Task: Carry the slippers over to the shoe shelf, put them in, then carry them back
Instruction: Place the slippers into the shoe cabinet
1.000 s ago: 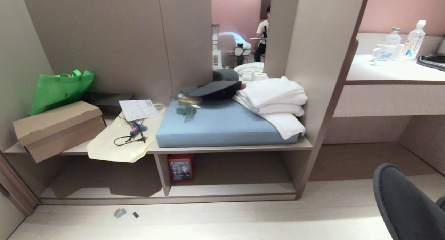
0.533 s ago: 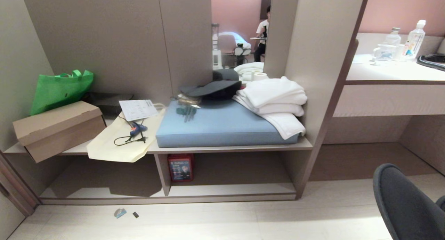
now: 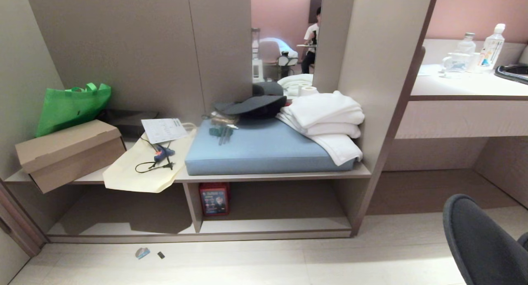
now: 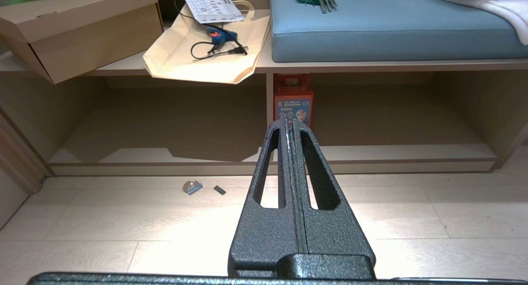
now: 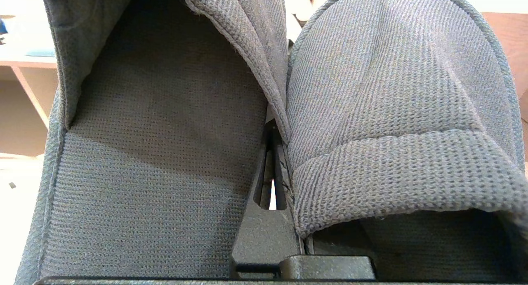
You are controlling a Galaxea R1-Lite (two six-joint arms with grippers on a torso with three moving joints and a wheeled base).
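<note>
Slippers [image 5: 387,124] clamped in right gripper [image 5: 273,153] jaws, left gripper [image 4: 288,126] jaws together, facing shoe shelf [image 3: 272,225]

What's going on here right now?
The right gripper is shut on the slippers, gripping both by their inner edges so one hangs on each side of the fingers. The left gripper is shut and empty, pointing at the shoe shelf. The shelf holds no slippers yet, only a red box beside the divider. Neither arm shows in the head view.

two slippers [image 5: 371,111], one cardboard box [image 3: 68,153], one blue cushion [image 3: 260,149], two bottles [image 3: 491,45]
</note>
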